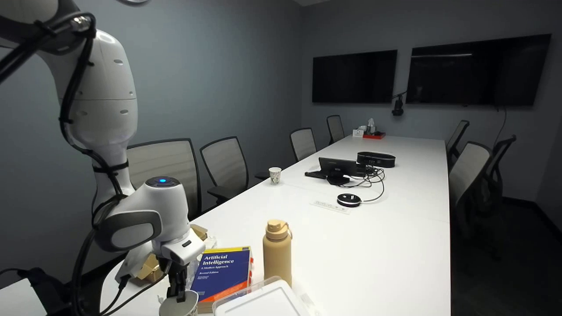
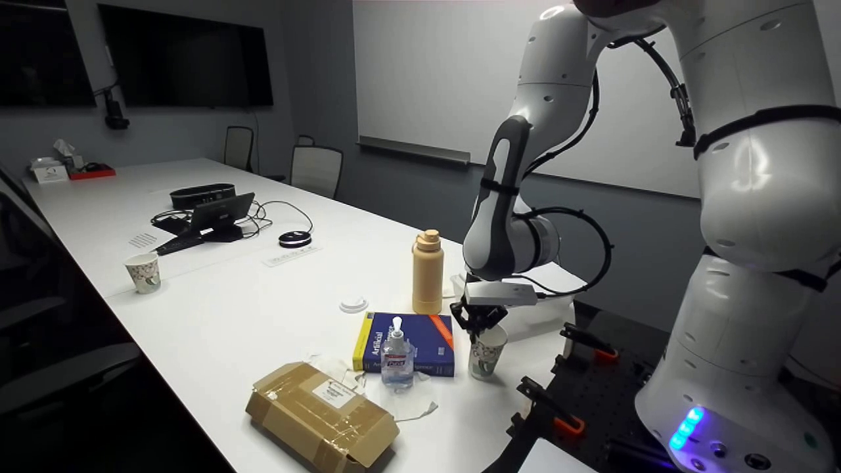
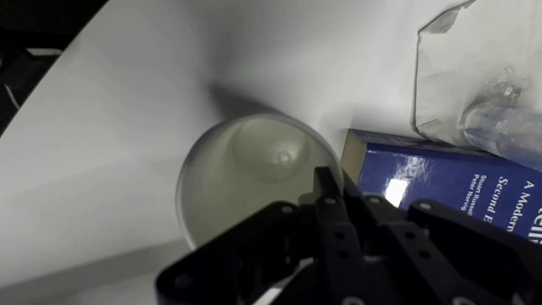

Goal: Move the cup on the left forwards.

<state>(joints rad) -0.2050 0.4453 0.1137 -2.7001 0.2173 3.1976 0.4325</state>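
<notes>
White, leaf-printed paper forms the near cup (image 2: 487, 360) and the far cup (image 2: 144, 274), two cups in our count on the counter (image 2: 282, 335). We also count one tan bottle (image 1: 277, 259), one blue Artificial Intelligence textbook (image 1: 221, 274), one pump bottle of hand sanitizer (image 2: 397, 365), one cardboard box (image 2: 322, 414), one round white lid (image 2: 353, 305) and one plastic container (image 1: 263, 303) with a white top. Farther along we find one black tabletop display (image 1: 338, 167), one black oval unit (image 1: 376, 159) and one round black puck (image 1: 349, 200).

The near cup, our task's cup, is close to the counter's end edge by the robot base (image 2: 723, 374), just beside the textbook. We see the claw (image 3: 338, 182) pinching its wall at the rim, one finger inside the mouth and the other outside, on the textbook's side; the cup's body is beneath the claw and off toward the end edge. We cannot tell whether its base touches the counter. The far cup stands upright, well apart from the claw, close to the long edge on the left in both exterior views. The cardboard box lies near that edge too, toward the corner.
</notes>
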